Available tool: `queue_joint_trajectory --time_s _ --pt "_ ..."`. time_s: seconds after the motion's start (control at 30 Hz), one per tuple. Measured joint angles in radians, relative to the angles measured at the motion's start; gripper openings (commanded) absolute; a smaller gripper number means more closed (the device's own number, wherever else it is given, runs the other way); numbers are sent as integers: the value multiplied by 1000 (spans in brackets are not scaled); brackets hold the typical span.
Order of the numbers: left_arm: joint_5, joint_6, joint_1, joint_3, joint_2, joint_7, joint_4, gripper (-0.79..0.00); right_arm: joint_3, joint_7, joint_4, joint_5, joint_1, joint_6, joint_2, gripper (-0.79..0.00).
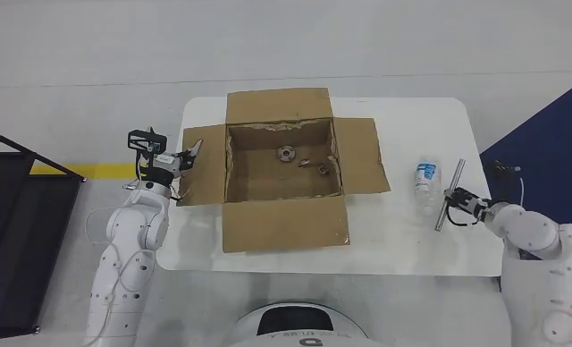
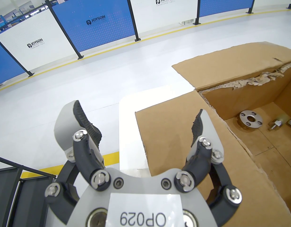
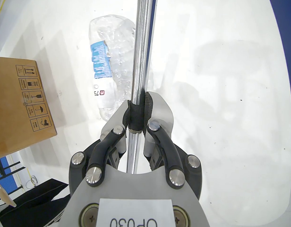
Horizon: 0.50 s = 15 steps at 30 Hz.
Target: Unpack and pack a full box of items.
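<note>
Unpacking is judged in hand. The rod (image 3: 145, 36) is clamped in the right gripper (image 3: 137, 109), right of the box (image 1: 284, 224) beside the bottle (image 3: 107, 72). The left gripper (image 2: 138, 109) is held open at the left flap (image 1: 204, 168). Next, the rod must be laid down and released.

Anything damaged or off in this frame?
Two things. The cardboard box has a torn, ragged edge along its far wall's top. The plastic bottle lies on its side on the table beside the box, crumpled and dented.
</note>
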<state>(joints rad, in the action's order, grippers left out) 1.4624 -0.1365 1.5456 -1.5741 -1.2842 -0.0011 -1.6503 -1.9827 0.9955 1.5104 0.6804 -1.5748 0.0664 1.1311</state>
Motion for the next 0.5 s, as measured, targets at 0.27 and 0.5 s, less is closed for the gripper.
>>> queue_joint_trajectory --time_s 0.27,0.5 --pt "0 0 0 0 0 0 0 0 30 25 -65 14 39 -49 -8 -785" --pt "0 0 0 0 0 0 0 0 57 46 -105 23 68 -64 -16 -785"
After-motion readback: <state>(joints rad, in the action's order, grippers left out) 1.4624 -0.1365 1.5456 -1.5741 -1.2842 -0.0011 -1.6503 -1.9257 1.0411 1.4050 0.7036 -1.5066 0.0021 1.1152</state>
